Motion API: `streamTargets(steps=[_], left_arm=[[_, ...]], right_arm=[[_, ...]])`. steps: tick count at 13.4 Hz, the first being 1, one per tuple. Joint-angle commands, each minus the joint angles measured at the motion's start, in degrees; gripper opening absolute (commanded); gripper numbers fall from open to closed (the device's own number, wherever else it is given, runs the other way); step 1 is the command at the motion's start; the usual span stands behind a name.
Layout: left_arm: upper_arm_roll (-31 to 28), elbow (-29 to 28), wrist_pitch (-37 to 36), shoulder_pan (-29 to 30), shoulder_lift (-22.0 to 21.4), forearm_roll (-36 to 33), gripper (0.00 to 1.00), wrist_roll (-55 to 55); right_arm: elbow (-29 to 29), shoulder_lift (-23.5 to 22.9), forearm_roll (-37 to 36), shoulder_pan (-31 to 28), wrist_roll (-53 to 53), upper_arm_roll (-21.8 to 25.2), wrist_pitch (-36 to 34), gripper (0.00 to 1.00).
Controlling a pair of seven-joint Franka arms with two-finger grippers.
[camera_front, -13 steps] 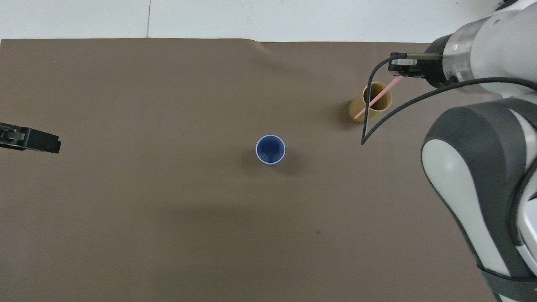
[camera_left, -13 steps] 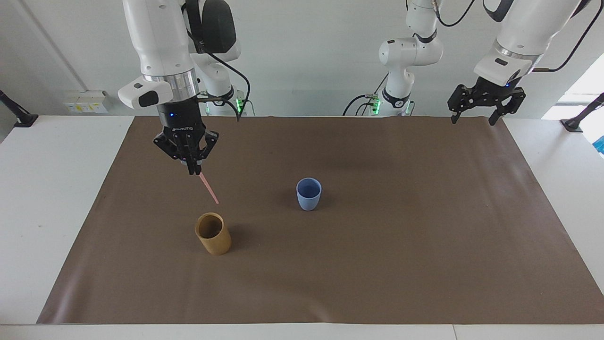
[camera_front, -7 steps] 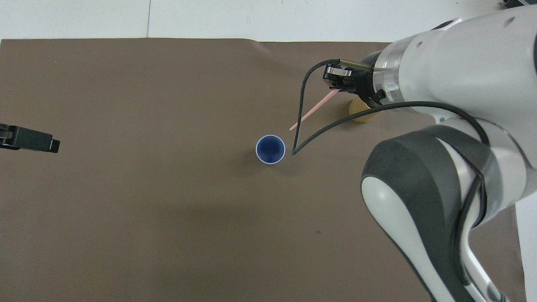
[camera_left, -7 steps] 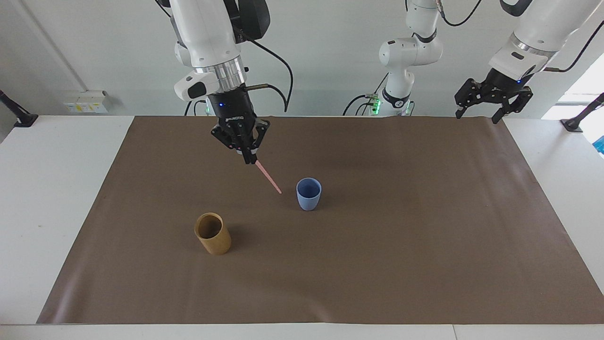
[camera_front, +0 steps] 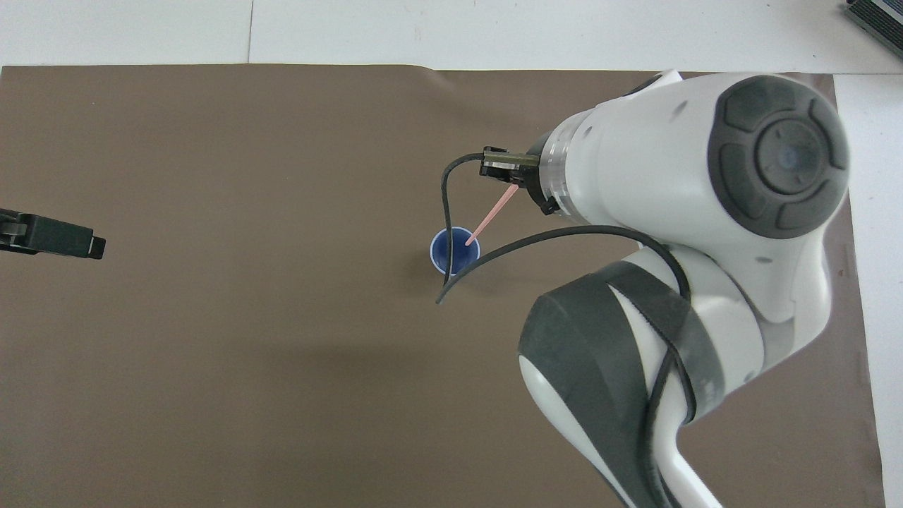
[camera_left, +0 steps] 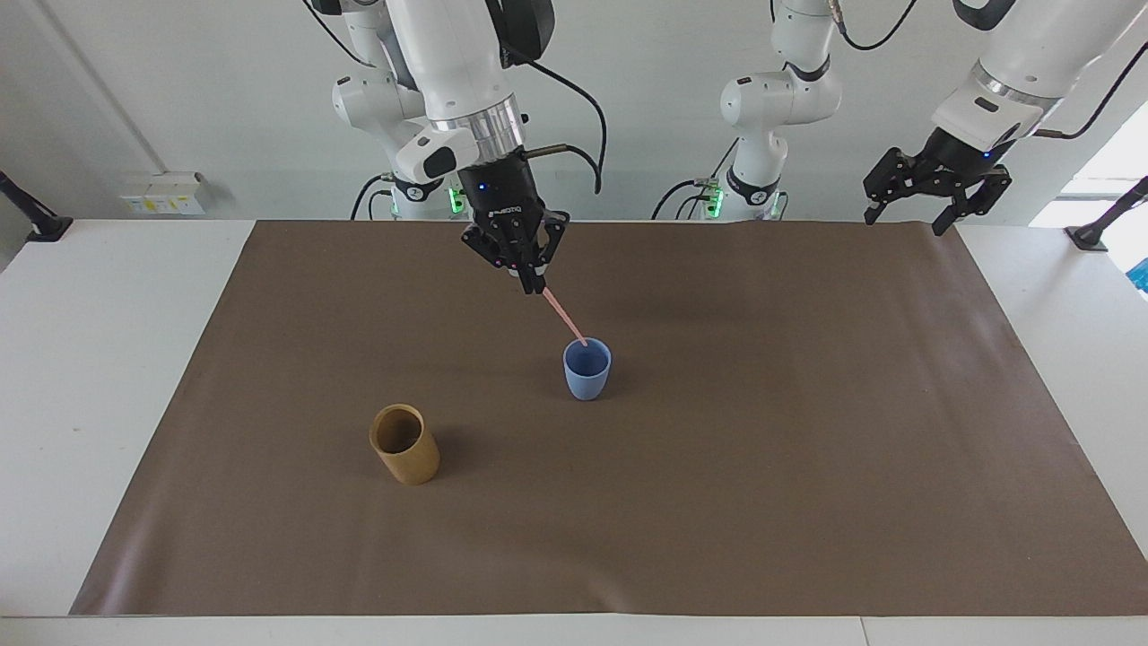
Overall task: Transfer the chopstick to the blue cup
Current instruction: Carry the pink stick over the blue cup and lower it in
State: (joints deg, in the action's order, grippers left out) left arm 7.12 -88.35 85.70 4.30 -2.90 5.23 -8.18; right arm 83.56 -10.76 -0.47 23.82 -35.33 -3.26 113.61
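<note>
Right gripper (camera_left: 531, 289): jaws clamped on the upper end of the chopstick, up in the air over the brown mat near the blue cup.
Chopstick (camera_left: 564, 317): tilted, lower tip at the blue cup's mouth; whether it touches the rim cannot be told.
Blue cup (camera_left: 587, 375): upright on the mat.
Tan cup (camera_left: 405, 446): farther from the robots than the blue cup, toward the right arm's end.
Left gripper (camera_left: 935, 199): jaws apart, waiting over the mat's edge, well apart from the blue cup.
Brown mat (camera_left: 717, 502): covers the surface.

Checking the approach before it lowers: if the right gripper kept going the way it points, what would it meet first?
Probably the blue cup: the right gripper slants down toward it, and the held chopstick already tips its mouth.
</note>
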Motion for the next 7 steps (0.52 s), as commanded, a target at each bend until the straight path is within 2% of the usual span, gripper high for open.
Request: streamTargets(steps=[1, 5, 7], left_arm=[[0.26, -2.0, -0.45, 0.54, -2.11, 0.83, 1.0, -1.05], [0.17, -2.0, -1.41, 0.98, -2.11, 0.83, 1.0, -0.35], [0.26, -1.74, -1.42, 0.72, -2.03, 0.92, 1.0, -0.26]], right_arm=[[3.79, 0.74, -2.52, 1.41, 1.23, -0.08, 3.54, 0.0], [5.55, 0.48, -2.61, 2.29, 1.49, -0.17, 6.0, 0.0], [8.7, 0.65, -4.7, 3.16, 3.15, -0.17, 8.81, 0.0]])
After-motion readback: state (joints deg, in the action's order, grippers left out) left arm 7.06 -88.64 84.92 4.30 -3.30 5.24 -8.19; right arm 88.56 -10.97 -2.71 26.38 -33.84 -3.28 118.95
